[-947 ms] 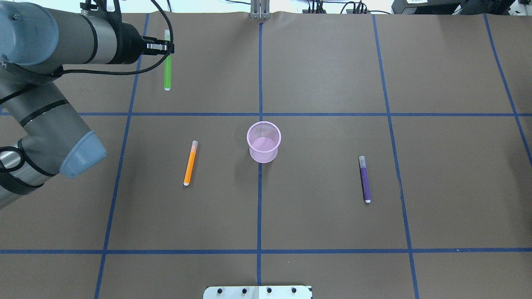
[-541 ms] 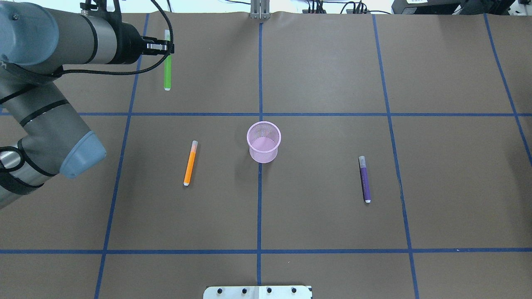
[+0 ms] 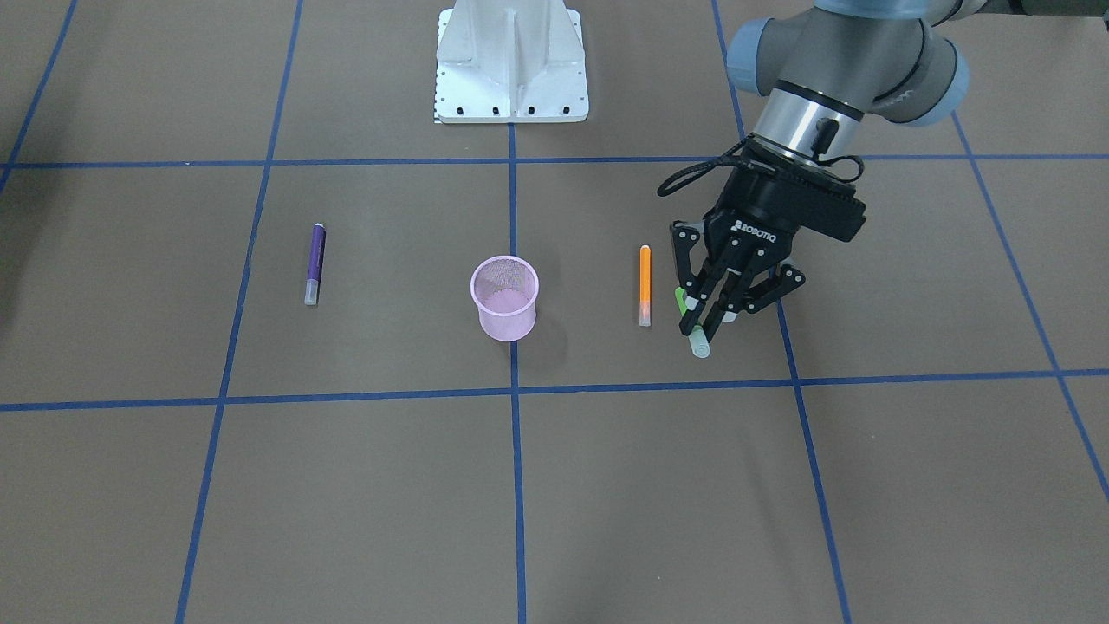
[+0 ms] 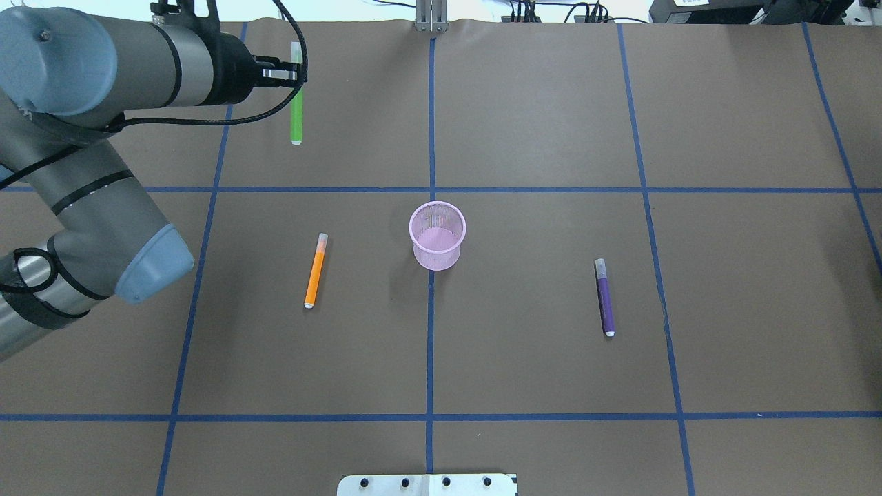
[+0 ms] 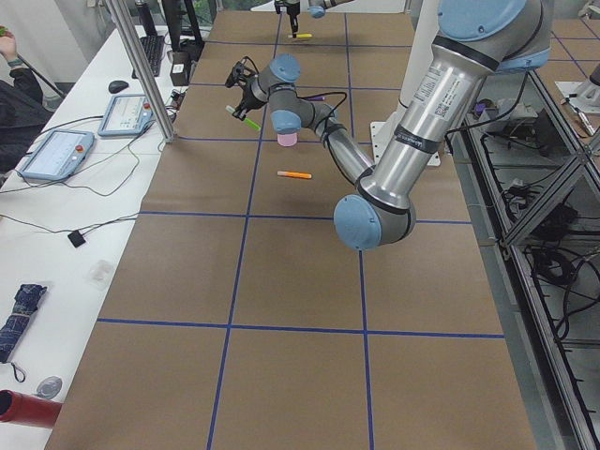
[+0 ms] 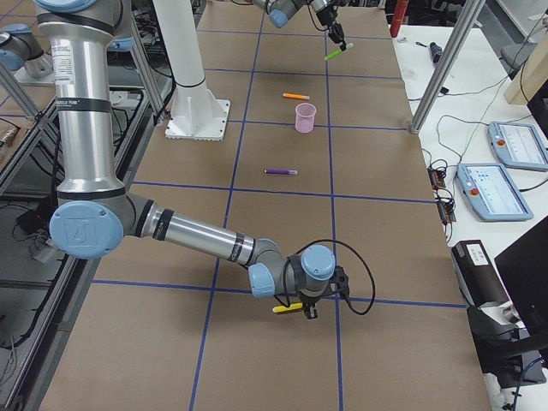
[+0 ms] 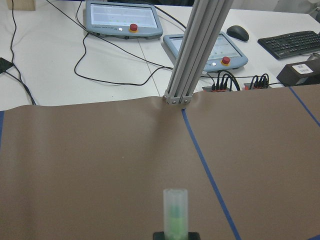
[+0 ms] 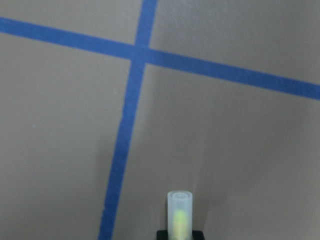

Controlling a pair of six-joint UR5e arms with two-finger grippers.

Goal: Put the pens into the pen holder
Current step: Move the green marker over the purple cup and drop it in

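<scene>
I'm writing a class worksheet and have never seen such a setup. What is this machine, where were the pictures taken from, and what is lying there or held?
It is a robot with two arms, each ending in a two-finger gripper. The pictures come from above, the front, both table ends and a camera on each wrist. On the brown table lie an orange pen and a purple pen, with an empty pink mesh cup between them. The left gripper holds a green pen.

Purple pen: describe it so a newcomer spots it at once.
On the brown paper table, find the round pink wire-mesh cup at the centre, overhead view. The slim purple pen lies flat to its right, the only pen there; the orange pen lies on the cup's left.
</scene>
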